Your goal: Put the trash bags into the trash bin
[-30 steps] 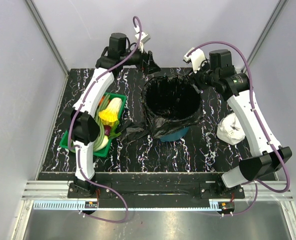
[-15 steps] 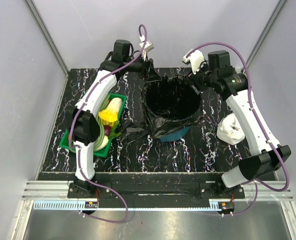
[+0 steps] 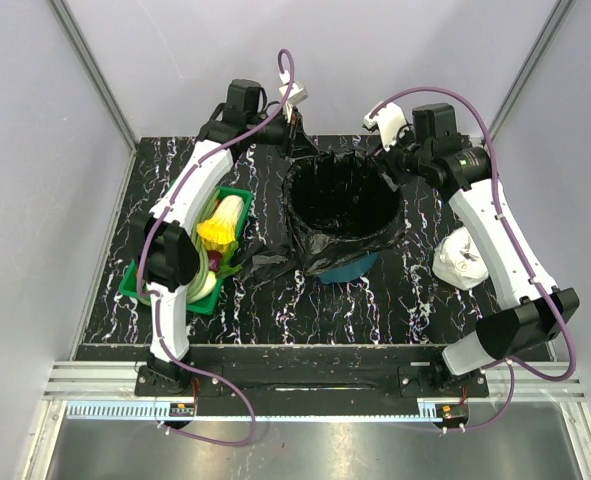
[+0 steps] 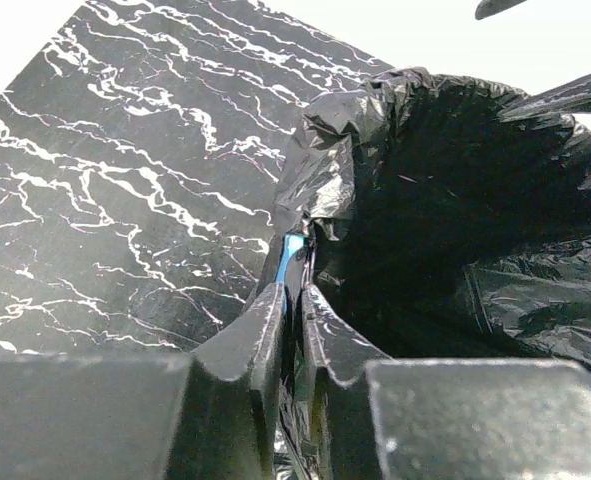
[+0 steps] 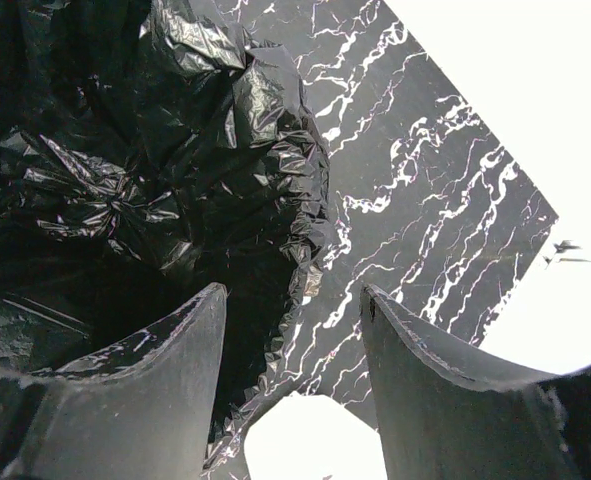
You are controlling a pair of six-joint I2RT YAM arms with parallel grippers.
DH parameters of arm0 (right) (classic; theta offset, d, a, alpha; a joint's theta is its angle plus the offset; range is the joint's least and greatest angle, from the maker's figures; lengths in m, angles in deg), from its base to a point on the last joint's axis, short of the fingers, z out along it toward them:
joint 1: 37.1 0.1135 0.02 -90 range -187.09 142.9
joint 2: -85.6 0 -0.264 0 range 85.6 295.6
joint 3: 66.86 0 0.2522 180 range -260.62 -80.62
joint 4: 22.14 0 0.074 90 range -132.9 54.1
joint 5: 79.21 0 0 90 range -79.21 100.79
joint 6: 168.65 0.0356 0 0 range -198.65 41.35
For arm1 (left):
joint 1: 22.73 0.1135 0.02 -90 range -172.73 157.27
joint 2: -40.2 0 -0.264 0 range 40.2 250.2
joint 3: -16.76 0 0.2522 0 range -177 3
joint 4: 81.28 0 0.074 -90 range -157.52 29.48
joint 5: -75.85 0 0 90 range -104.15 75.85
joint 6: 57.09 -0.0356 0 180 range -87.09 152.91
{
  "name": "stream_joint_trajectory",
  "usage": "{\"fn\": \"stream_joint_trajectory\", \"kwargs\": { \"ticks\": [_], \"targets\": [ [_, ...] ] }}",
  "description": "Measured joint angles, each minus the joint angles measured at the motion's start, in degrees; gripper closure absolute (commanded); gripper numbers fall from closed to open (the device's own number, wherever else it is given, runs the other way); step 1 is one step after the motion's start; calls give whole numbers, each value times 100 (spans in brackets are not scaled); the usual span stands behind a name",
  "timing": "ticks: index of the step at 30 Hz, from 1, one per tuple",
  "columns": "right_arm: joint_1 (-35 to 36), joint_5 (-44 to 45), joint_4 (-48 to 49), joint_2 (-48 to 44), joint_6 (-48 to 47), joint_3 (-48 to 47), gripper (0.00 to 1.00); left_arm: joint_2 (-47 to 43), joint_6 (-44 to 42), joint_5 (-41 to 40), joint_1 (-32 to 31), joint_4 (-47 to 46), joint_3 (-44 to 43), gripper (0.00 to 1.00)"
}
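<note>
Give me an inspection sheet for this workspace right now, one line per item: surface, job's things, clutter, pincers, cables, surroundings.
Surface: black, white-veined tabletop.
Job's things: teal trash bin upright mid-table, lined by the large trash bag; small trash bag lies on the table to its left.
Clutter: green tray of vegetables, left; white crumpled object, right.
Pincers: left pincer closed on the large trash bag's edge at the bin's rim; right pincer open at the rim's far right.
Cables: purple cables loop above both wrists.
Surroundings: pale walls, metal frame posts.
</note>
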Motion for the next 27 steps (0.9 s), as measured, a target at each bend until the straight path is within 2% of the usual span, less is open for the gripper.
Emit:
{"fn": "stream_joint_trajectory", "kwargs": {
  "ticks": [2, 10, 17, 27],
  "targets": [
    [0, 0, 17, 0, 2, 28, 38, 0, 4, 22, -11, 2, -7, 94],
    [0, 0, 46, 0, 22, 107, 38, 0, 223, 63, -20, -76, -59, 100],
    [0, 0, 66, 2, 31, 111, 38, 0, 444, 0, -20, -203, -208, 100],
    [0, 2, 105, 0, 35, 166, 38, 0, 442, -772, -13, -258, -210, 100]
  ]
}}
